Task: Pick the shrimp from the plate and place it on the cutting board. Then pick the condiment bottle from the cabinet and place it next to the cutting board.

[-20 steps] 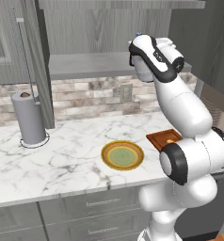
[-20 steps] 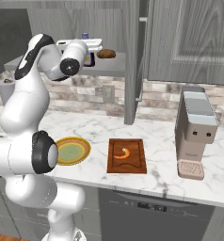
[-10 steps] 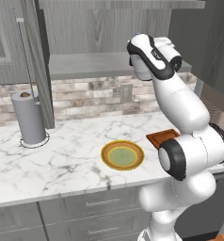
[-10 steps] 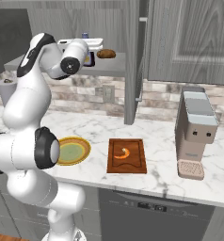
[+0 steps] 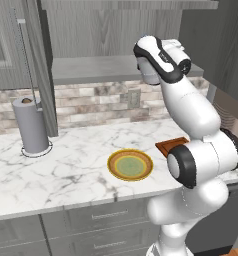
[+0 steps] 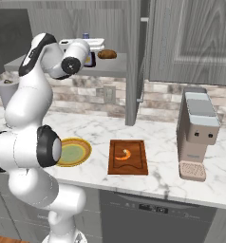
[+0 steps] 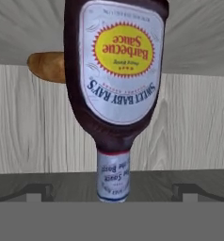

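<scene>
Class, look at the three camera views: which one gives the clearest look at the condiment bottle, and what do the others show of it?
The hand view: the condiment bottle looms close, its label readable, appearing upside down there, a brown lump behind it. In the right base view just its cap and a bit of its body peek past the gripper on the cabinet shelf. The left base view adds nothing clear.

condiment bottle (image 7: pixel 115 84) inverted in frame | brown lump (image 7: pixel 47 67) behind, possibly touching
</scene>
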You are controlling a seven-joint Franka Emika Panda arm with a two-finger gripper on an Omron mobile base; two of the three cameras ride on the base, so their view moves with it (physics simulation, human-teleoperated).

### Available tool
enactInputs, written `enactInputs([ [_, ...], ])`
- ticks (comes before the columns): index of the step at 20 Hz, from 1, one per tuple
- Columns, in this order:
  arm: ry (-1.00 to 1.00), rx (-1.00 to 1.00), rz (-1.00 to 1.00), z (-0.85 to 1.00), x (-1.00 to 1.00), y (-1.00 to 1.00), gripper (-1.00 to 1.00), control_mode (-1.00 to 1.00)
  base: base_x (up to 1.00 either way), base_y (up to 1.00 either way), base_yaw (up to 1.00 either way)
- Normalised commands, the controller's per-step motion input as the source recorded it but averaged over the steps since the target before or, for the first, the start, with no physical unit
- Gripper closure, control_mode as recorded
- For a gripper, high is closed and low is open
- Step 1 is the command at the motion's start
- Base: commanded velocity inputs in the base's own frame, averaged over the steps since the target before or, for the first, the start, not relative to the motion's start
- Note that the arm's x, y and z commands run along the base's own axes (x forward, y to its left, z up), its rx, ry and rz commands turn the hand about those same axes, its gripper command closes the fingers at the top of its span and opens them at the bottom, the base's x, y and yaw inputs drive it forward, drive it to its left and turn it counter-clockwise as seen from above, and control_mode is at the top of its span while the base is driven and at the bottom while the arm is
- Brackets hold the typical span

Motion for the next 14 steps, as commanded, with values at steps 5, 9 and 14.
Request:
enactInputs([
  [5, 0.01, 0.0, -0.02, 0.0, 0.09, 0.0, -1.0, -1.0, 0.0, 0.0, 0.0],
  [9, 0.01, 0.0, -0.02, 0.0, 0.09, 0.0, -1.0, -1.0, 0.0, 0.0, 0.0],
  [14, 0.01, 0.0, -0.02, 0.0, 0.11, 0.0, -1.0, -1.0, 0.0, 0.0, 0.0],
])
